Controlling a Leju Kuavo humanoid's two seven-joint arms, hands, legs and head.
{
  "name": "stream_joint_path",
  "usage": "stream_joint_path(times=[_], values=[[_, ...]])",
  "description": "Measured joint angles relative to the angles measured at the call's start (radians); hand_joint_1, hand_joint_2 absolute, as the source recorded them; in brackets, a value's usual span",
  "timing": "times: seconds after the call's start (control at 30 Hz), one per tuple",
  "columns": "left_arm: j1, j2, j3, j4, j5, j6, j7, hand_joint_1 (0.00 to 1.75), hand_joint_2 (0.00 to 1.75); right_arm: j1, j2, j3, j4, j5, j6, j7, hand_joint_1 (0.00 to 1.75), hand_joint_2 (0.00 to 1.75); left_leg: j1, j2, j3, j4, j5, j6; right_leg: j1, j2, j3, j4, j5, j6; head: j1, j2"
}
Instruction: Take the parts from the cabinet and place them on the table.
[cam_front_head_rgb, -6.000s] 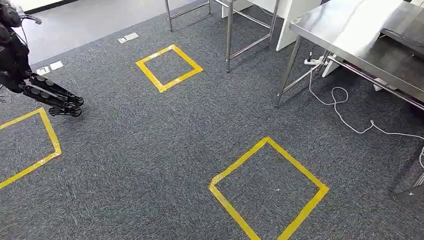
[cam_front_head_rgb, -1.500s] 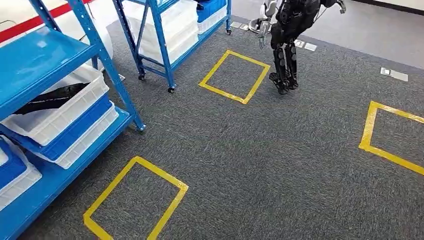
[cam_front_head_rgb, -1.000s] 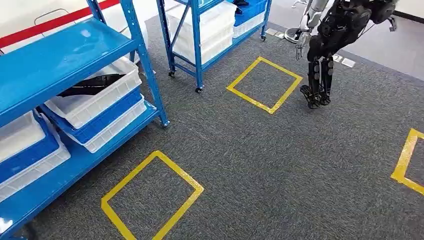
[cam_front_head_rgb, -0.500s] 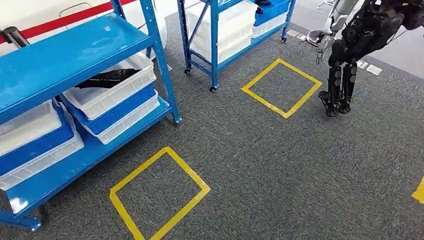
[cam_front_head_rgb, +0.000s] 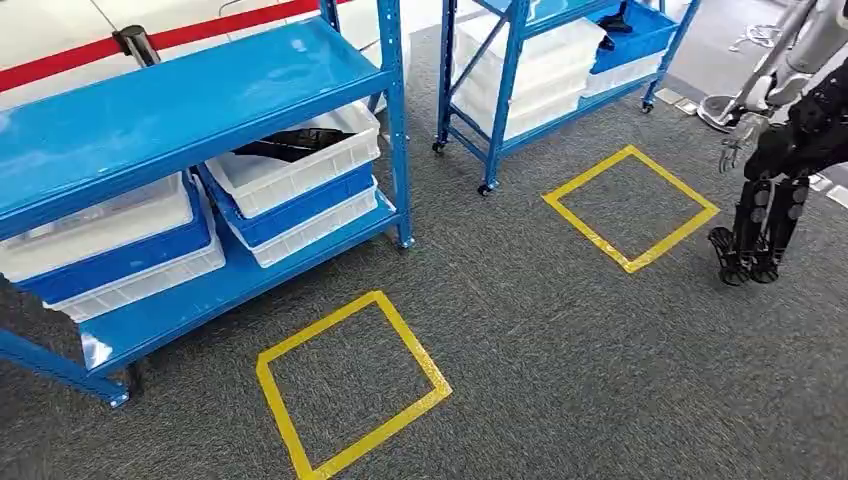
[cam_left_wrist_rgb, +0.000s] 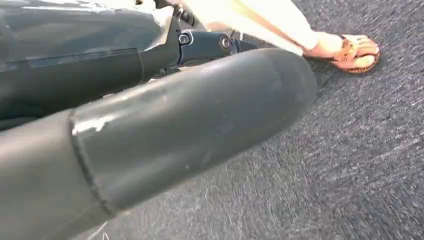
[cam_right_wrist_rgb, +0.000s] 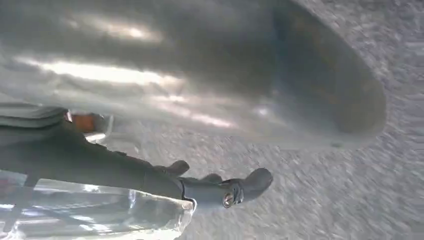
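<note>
Head view: the black parts (cam_front_head_rgb: 292, 146) lay in a white bin (cam_front_head_rgb: 300, 170) stacked on blue and white bins on the lower shelf of the near blue cabinet (cam_front_head_rgb: 200, 95). A second blue cabinet (cam_front_head_rgb: 512, 70) stood behind it. A yellow tape square (cam_front_head_rgb: 350, 385) marked the grey carpet in front, another humanoid robot (cam_front_head_rgb: 775, 190) stood at the right, and whether the left hand or right hand was released or clenched could not be told.

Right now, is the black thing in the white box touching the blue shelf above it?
Apart. In the head view, the black part lies low in the white box, with open space between it and the blue shelf overhead.
</note>
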Motion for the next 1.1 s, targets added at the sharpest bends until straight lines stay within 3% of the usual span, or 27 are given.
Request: stream_joint_path(times=[0.07, 0.1, 0.13, 0.17, 0.2, 0.27, 0.3, 0.33, 0.4, 0.43, 0.47, 0.6, 0.63, 0.67, 0.7, 0.77, 0.8, 0.83, 0.87, 0.9, 0.93, 0.97, 1.0, 1.03, 1.1], values=[[0.003, 0.0, 0.002, 0.0, 0.0, 0.0, 0.002, 0.0, 0.0, -0.003, 0.002, 0.0, 0.0, 0.002, 0.001, 0.0, 0.0, 0.0, 0.004, -0.005, -0.003, -0.003, 0.003, -0.004, 0.005, -0.009, 0.002, 0.003, 0.001, -0.016, -0.002, 0.0], [0.004, 0.002, 0.003, 0.0, 0.002, 0.0, 0.002, 0.0, 0.0, -0.002, 0.003, 0.0, 0.0, 0.002, 0.002, 0.002, 0.0, 0.0, 0.009, -0.013, -0.004, 0.001, 0.002, -0.008, 0.0, -0.019, 0.003, 0.002, 0.003, -0.022, -0.003, 0.0], [0.003, 0.003, 0.003, 0.0, 0.003, 0.0, 0.002, 0.0, 0.0, -0.002, 0.003, 0.0, 0.0, 0.003, 0.002, 0.002, 0.0, 0.0, 0.009, 0.018, -0.007, 0.016, -0.009, -0.012, 0.002, -0.028, 0.006, 0.0, 0.003, -0.027, -0.003, 0.0], [0.002, 0.002, 0.004, 0.0, 0.003, 0.001, 0.001, 0.0, 0.0, -0.003, 0.003, 0.0, 0.0, 0.003, 0.002, 0.002, 0.0, 0.0, 0.008, 0.059, -0.028, 0.061, -0.036, -0.016, 0.003, -0.035, 0.008, 0.0, 0.001, -0.032, -0.008, 0.0], [0.0, 0.002, 0.004, 0.0, 0.005, 0.001, 0.0, 0.0, 0.0, -0.002, 0.003, 0.0, 0.0, 0.003, 0.002, 0.001, 0.0, 0.0, 0.009, 0.079, -0.067, 0.137, -0.075, -0.021, 0.007, -0.045, 0.009, 0.001, -0.002, -0.036, -0.007, 0.0], [0.0, 0.001, 0.005, 0.0, 0.006, 0.001, -0.002, 0.0, 0.0, 0.0, 0.003, 0.0, 0.0, 0.003, 0.002, 0.002, 0.0, 0.0, 0.01, 0.091, -0.15, 0.289, -0.133, -0.023, 0.015, -0.069, 0.009, 0.001, -0.006, -0.042, -0.008, 0.0], [0.001, 0.001, 0.005, 0.0, 0.007, 0.001, -0.002, 0.0, 0.0, 0.001, 0.002, 0.0, 0.0, 0.003, 0.002, 0.002, 0.0, 0.0, 0.009, 0.092, -0.171, 0.319, -0.131, -0.021, 0.019, -0.08, 0.01, 0.001, -0.009, -0.045, -0.008, 0.0], [0.002, 0.001, 0.007, 0.0, 0.009, 0.001, -0.003, 0.0, 0.0, 0.0, 0.002, 0.0, 0.0, 0.004, 0.002, 0.002, 0.0, 0.0, 0.008, 0.093, -0.166, 0.301, -0.108, -0.014, 0.023, -0.089, 0.012, 0.001, -0.01, -0.047, -0.008, 0.0], [0.003, 0.0, 0.011, 0.0, 0.009, 0.001, -0.003, 0.0, 0.0, -0.003, 0.003, 0.0, 0.0, 0.004, 0.002, 0.002, 0.0, 0.0, -0.001, 0.102, -0.088, 0.143, -0.019, 0.013, 0.035, -0.107, 0.02, 0.0, -0.015, -0.053, -0.008, 0.0], [0.002, 0.001, 0.013, 0.0, 0.009, 0.001, -0.003, 0.0, 0.0, -0.004, 0.004, 0.0, 0.0, 0.005, 0.002, 0.002, 0.0, 0.0, -0.015, 0.136, -0.044, 0.061, 0.013, 0.039, 0.035, -0.114, 0.024, -0.001, -0.017, -0.055, -0.007, 0.0], [-0.002, 0.008, 0.013, -0.002, 0.009, 0.002, -0.003, 0.0, 0.0, -0.003, 0.011, 0.0, 0.0, 0.007, 0.001, 0.003, 0.0, 0.0, -0.028, 0.177, -0.029, 0.03, 0.0, 0.052, 0.04, -0.122, 0.027, -0.001, -0.02, -0.054, -0.005, 0.0], [-0.004, 0.006, 0.013, -0.001, 0.001, 0.003, -0.007, 0.0, 0.0, -0.007, 0.015, 0.0, 0.0, 0.005, 0.001, 0.003, 0.0, 0.0, -0.039, 0.143, -0.027, 0.008, 0.005, 0.059, 0.035, -0.163, 0.037, -0.012, -0.024, -0.039, -0.008, 0.0], [-0.003, 0.004, 0.013, -0.001, -0.001, 0.002, -0.008, 0.0, 0.0, -0.007, 0.014, 0.0, -0.002, 0.002, 0.0, 0.005, 0.0, 0.0, -0.02, 0.13, -0.006, -0.02, 0.023, 0.062, 0.04, -0.151, 0.032, -0.004, -0.029, -0.037, -0.008, 0.0], [-0.003, 0.002, 0.013, 0.0, -0.002, 0.002, -0.01, 0.0, 0.0, -0.007, 0.01, -0.001, -0.002, 0.001, 0.0, 0.005, 0.0, 0.0, -0.022, 0.123, 0.003, -0.035, 0.031, 0.053, 0.037, -0.102, 0.029, 0.019, -0.037, -0.033, -0.004, 0.0], [-0.003, 0.002, 0.013, 0.0, -0.003, 0.002, -0.011, 0.0, 0.0, -0.005, 0.01, -0.002, -0.002, 0.0, -0.001, 0.005, 0.0, 0.0, -0.019, 0.115, 0.004, -0.037, 0.035, 0.06, 0.034, -0.071, 0.007, 0.062, -0.059, -0.035, -0.006, 0.0], [-0.006, 0.001, 0.013, 0.0, -0.011, 0.0, -0.016, 0.0, 0.0, -0.001, 0.006, -0.004, -0.002, -0.002, -0.002, 0.003, 0.0, 0.0, -0.016, 0.092, 0.002, -0.037, 0.036, 0.058, 0.026, -0.049, -0.065, 0.2, -0.116, -0.035, -0.004, 0.0], [-0.005, -0.001, 0.013, 0.0, -0.011, 0.0, -0.017, 0.0, 0.0, 0.001, 0.003, -0.006, -0.001, -0.003, -0.002, 0.003, 0.0, 0.0, -0.015, 0.079, 0.001, -0.037, 0.035, 0.058, 0.02, -0.048, -0.098, 0.261, -0.134, -0.029, -0.005, 0.0], [-0.004, -0.001, 0.013, 0.0, -0.012, -0.001, -0.017, 0.0, 0.0, 0.004, 0.002, -0.009, -0.001, -0.004, -0.003, 0.003, 0.0, 0.0, -0.011, 0.064, 0.001, -0.035, 0.035, 0.055, 0.016, -0.047, -0.114, 0.284, -0.132, -0.018, -0.005, 0.0], [-0.002, -0.002, 0.013, 0.0, -0.012, -0.002, -0.017, 0.0, 0.0, 0.006, 0.001, -0.011, -0.001, -0.005, -0.003, 0.003, 0.0, 0.0, -0.007, 0.052, 0.003, -0.034, 0.034, 0.049, 0.01, -0.047, -0.104, 0.254, -0.11, -0.002, -0.005, 0.0], [0.0, -0.003, 0.013, 0.001, -0.012, -0.002, -0.017, 0.0, 0.0, 0.007, -0.002, -0.013, -0.001, -0.005, -0.004, 0.002, 0.0, 0.0, 0.0, 0.037, 0.003, -0.028, 0.03, 0.04, 0.001, -0.046, -0.066, 0.168, -0.065, 0.02, -0.005, 0.0], [0.001, -0.003, 0.013, 0.001, -0.012, -0.002, -0.017, 0.0, 0.0, 0.007, -0.002, -0.013, -0.001, -0.004, -0.004, 0.002, 0.0, 0.0, 0.005, 0.027, 0.002, -0.02, 0.025, 0.032, -0.006, -0.04, -0.032, 0.093, -0.032, 0.034, -0.005, 0.0], [0.001, -0.002, 0.013, 0.001, -0.012, -0.002, -0.017, 0.0, 0.0, 0.008, -0.002, -0.014, -0.001, -0.003, -0.004, 0.001, 0.0, 0.0, 0.008, 0.017, -0.003, -0.004, 0.017, 0.02, -0.018, -0.006, 0.006, 0.01, -0.003, 0.049, -0.003, 0.0], [0.001, -0.001, 0.013, 0.001, -0.012, -0.002, -0.017, 0.0, 0.0, 0.007, -0.002, -0.014, 0.0, -0.003, -0.004, 0.001, 0.0, 0.0, 0.001, 0.01, -0.011, 0.01, 0.009, 0.008, -0.011, 0.012, -0.002, 0.016, -0.015, 0.043, -0.003, 0.0], [0.001, -0.001, 0.013, 0.001, -0.012, -0.002, -0.017, 0.0, 0.0, 0.005, -0.003, -0.015, 0.0, -0.003, -0.004, 0.0, 0.0, 0.0, 0.0, 0.007, -0.017, 0.02, -0.001, 0.002, -0.01, -0.002, -0.002, 0.012, -0.014, 0.018, -0.003, 0.0], [0.004, -0.001, 0.013, 0.001, -0.012, -0.001, -0.018, 0.0, 0.0, 0.003, -0.001, -0.014, 0.0, 0.005, -0.006, -0.002, 0.0, 0.0, 0.006, 0.001, -0.017, 0.015, 0.002, -0.004, -0.004, -0.01, 0.007, 0.014, -0.015, 0.0, -0.007, 0.0]])
